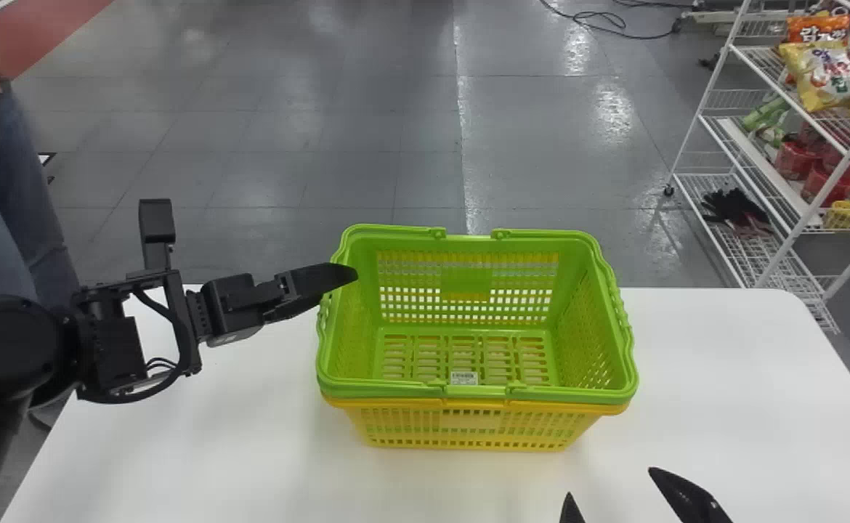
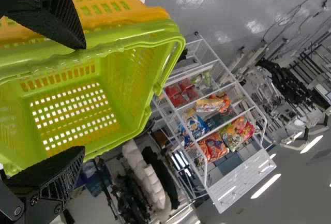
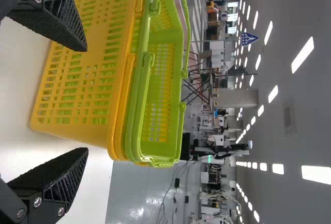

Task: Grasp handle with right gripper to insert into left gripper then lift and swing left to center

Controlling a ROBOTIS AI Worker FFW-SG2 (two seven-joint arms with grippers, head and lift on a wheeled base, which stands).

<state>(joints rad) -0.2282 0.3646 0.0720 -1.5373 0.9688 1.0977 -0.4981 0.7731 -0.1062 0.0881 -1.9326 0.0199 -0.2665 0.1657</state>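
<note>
In the head view I have the green basket (image 1: pixel 465 392) nested in the yellow basket (image 1: pixel 468 428) on the white table (image 1: pixel 723 392), upright and near the middle. Its handle (image 1: pixel 620 309) lies folded along the right end, with another handle (image 1: pixel 324 312) along the left end. My left gripper (image 1: pixel 351 273) hangs at the left end, its tip overlapping the rim from up here; I can't tell if it touches. My right gripper (image 1: pixel 612 485) sits low by the near edge, apart from both baskets. Through the left wrist view, that gripper's fingers are spread and grasping nothing, with green rim and textured grip close by. If I bring the basket across without lining up, I expect a fingertip to snag the rim or shove the stack sideways. The right wrist view gives me spread fingers too, unloaded, facing the yellow wall. Reaching from this low, I could catch that wall, or pinch both rims together, because the two lie so snugly against each other; then the yellow one would ride up with the green. The folded handle offers little gap, so a shallow grip might slip during the lift, and a hurried handover could leave the left fingers closing beside it.
</note>
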